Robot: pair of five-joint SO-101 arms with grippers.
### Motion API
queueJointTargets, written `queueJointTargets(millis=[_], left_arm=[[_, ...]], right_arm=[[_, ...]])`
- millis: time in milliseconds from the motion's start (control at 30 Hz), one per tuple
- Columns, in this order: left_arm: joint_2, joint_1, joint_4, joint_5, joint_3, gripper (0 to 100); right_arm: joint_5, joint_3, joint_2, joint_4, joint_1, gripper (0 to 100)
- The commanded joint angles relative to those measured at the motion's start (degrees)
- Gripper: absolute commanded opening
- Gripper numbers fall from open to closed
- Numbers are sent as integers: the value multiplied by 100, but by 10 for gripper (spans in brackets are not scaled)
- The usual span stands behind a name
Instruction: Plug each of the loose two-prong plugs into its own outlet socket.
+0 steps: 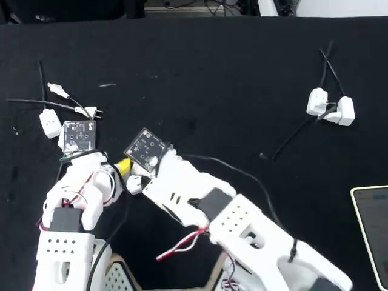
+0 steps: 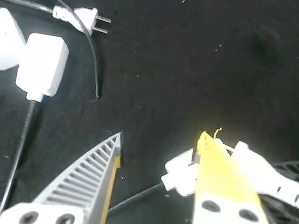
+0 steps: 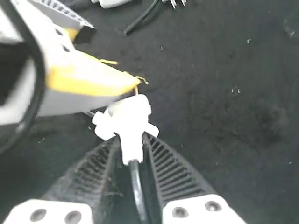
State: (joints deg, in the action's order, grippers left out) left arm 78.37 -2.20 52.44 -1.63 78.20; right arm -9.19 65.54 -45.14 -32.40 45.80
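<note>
Pinching white plug (image 3: 127,119), ribbed end effector (image 3: 129,140)

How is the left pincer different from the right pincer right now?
The left pincer stands open, clamping nothing; the right pincer is shut on a white plug. The left pincer has one yellow finger, while the right pincer's fingers are both dark. Both sit close together, low over the black table.
</note>
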Motion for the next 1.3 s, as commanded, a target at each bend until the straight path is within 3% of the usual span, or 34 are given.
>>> queueJointTargets(millis=[0, 433, 700, 933, 1267], left_arm=[[-9, 92, -26, 88, -22, 263], [0, 66, -26, 114, 66, 263], [0, 66, -26, 114, 66, 263], [0, 48, -26, 123, 66, 263], [0, 48, -26, 123, 75, 263]], right_arm=[[44, -66, -470, 70, 193, 11], [35, -31, -66, 9, -88, 11], [-519, -22, -92, -1327, -923, 11], [-1451, -418, -84, -2462, -1477, 11], [-3420, -1437, -101, -4343, -2840, 11]])
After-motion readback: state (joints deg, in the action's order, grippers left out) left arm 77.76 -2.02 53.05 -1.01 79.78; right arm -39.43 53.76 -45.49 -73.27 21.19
